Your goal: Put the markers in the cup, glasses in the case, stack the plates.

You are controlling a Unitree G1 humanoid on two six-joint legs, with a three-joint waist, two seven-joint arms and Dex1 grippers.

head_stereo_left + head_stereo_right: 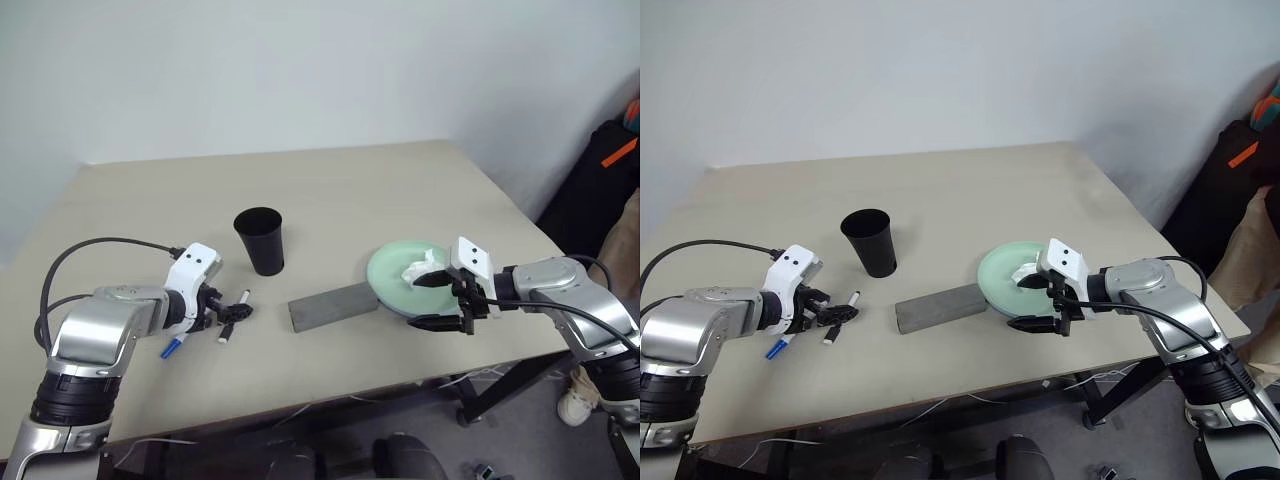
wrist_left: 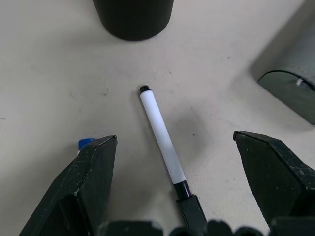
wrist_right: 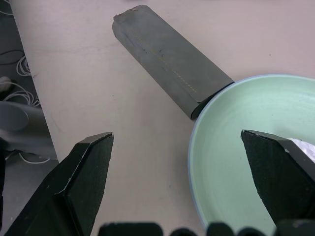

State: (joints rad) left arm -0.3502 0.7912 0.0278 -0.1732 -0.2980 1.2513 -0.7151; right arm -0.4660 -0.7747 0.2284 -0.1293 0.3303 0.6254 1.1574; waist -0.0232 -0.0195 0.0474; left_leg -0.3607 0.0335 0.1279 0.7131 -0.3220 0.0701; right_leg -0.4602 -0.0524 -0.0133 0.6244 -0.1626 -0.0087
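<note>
Beige tabletop against a plain white wall. Your left gripper (image 2: pixel 172 196) hangs with jaws spread wide and empty, straddling a white marker (image 2: pixel 161 135) that lies flat between them, its long axis running away from the wrist toward the black cup (image 1: pixel 260 240) just beyond. A blue-capped marker (image 1: pixel 172 347) lies close beside that gripper. Your left arm is far nearer. Your right gripper (image 1: pixel 437 302) hovers spread and empty over the rim of the mint green plate (image 1: pixel 390 272), which touches the closed grey case (image 1: pixel 332 305).
</note>
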